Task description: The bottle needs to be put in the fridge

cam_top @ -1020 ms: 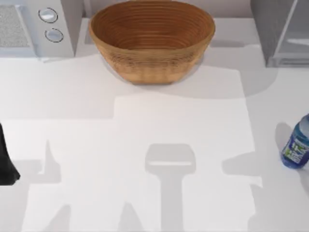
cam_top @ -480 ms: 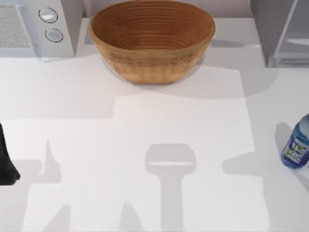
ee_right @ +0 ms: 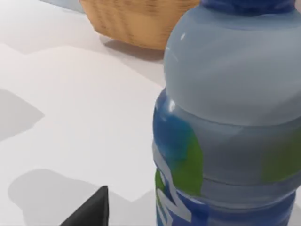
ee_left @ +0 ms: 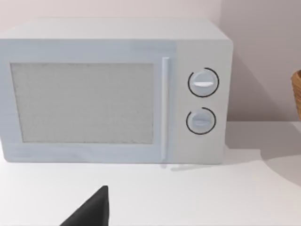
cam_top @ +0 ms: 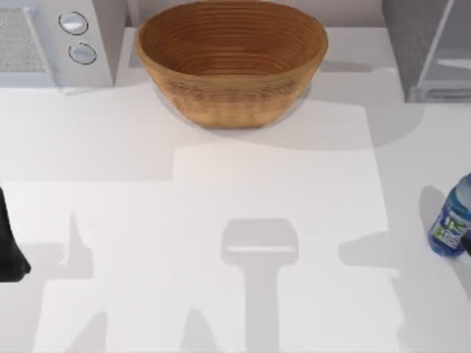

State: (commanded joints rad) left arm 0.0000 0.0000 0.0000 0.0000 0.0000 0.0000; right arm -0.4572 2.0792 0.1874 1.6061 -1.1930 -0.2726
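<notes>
The bottle [cam_top: 450, 220], translucent blue with a white, green and blue label, stands upright at the table's right edge. A dark sliver of my right gripper [cam_top: 468, 244] shows just beside its base. In the right wrist view the bottle [ee_right: 235, 122] looms very close, and one black fingertip [ee_right: 92, 211] sits off to its side without touching it. The gripper looks open and holds nothing. The fridge [cam_top: 430, 45], grey with a pale framed panel, stands at the back right. My left arm [cam_top: 9, 246] is parked at the left edge.
A woven basket [cam_top: 231, 60] sits at the back centre. A white microwave [cam_top: 51, 40] with two round knobs fills the back left corner, and the left wrist view faces that microwave [ee_left: 113, 94] head-on. Bare white table [cam_top: 243, 184] spans the middle.
A dark tip of my right gripper has come into the top view beside the bottle, and the shadow at the lower right has shifted. The bottle and left arm have not moved.
</notes>
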